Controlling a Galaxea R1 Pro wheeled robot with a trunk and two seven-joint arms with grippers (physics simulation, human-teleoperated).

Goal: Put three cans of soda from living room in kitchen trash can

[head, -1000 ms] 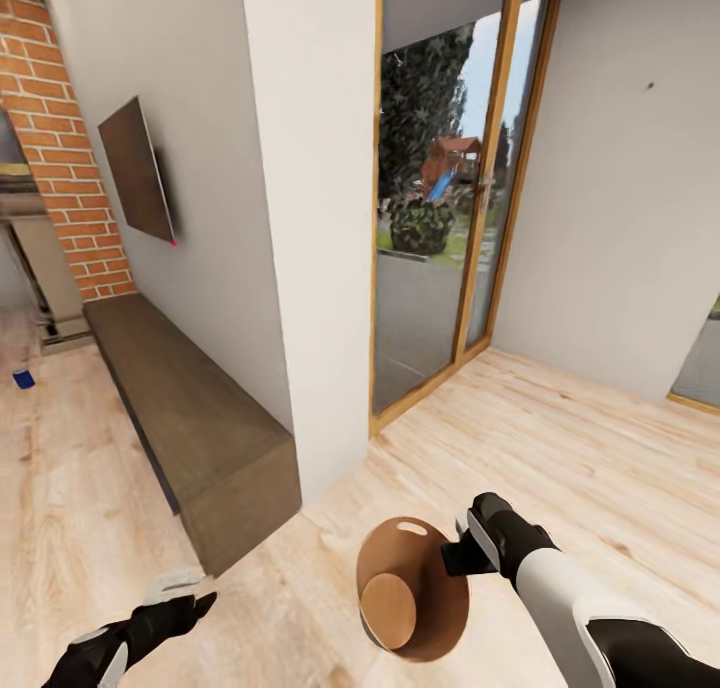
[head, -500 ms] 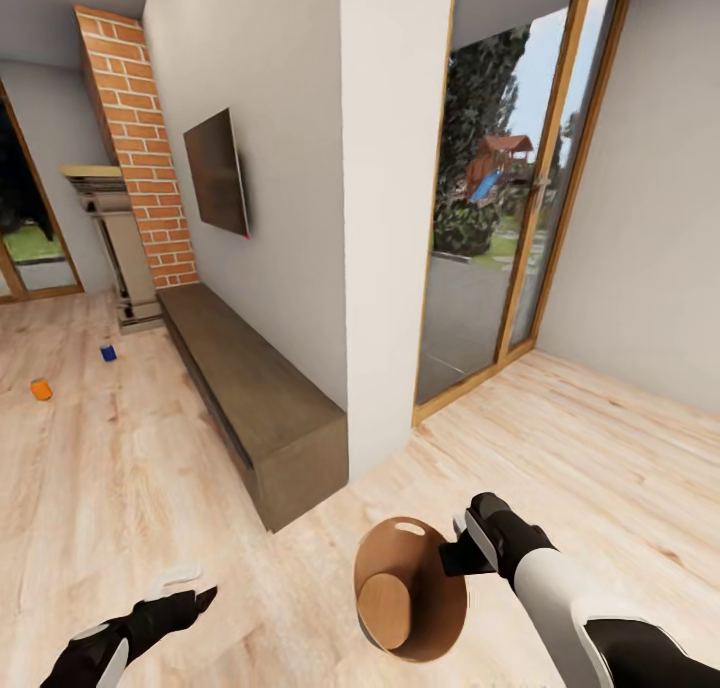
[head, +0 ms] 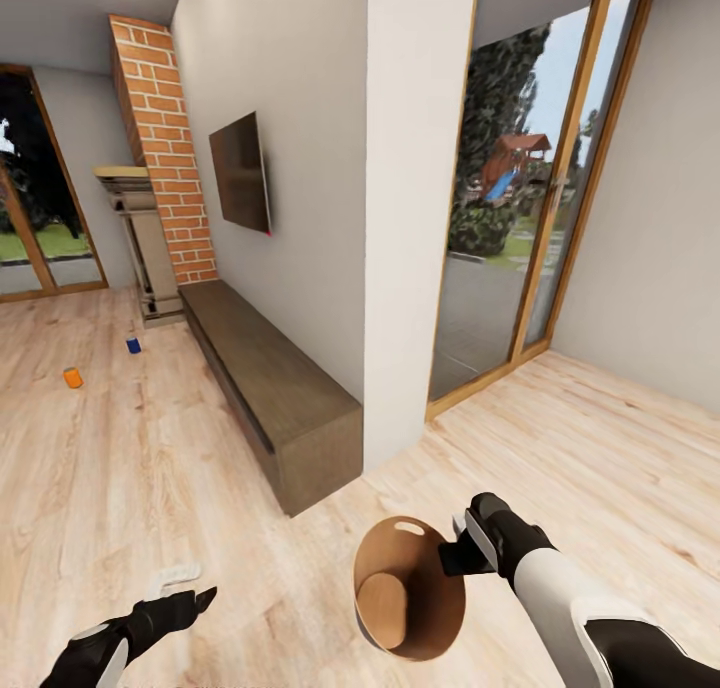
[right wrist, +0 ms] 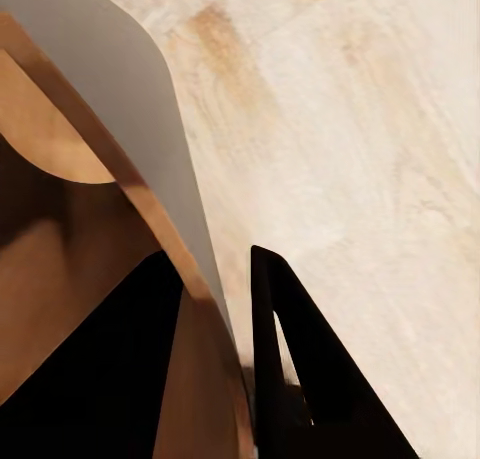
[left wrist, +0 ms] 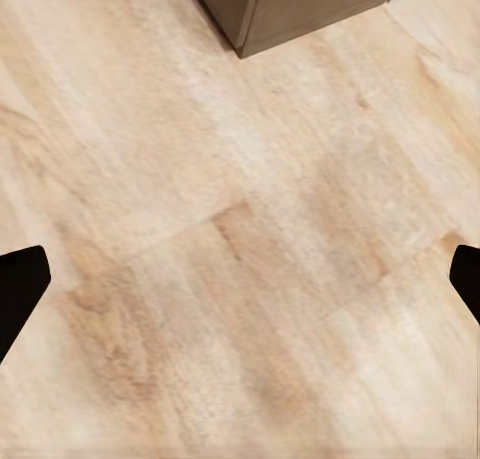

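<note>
Risk: the tash can [head: 410, 588] hangs tilted from a thin rim pinch by the right gripper [head: 458, 553], one finger inside, one outside; a jolt while driving could slip it. It is coppery inside, pale outside, empty. Orange can [head: 72, 377] and blue can [head: 133, 345] stand on the floor near the fireplace [head: 150, 248]. Left gripper [left wrist: 240, 279] is spread open, empty.

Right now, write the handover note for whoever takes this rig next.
Right gripper: shut on the trash can rim, one finger inside, one outside; can carried, tipped toward the camera, nothing in it.
Left gripper: open, holding nothing, over bare wood floor.
Orange soda can and blue soda can lie on the floor near the brick fireplace.
Done: none binned.
Left: find the third can, bin all three.
</note>
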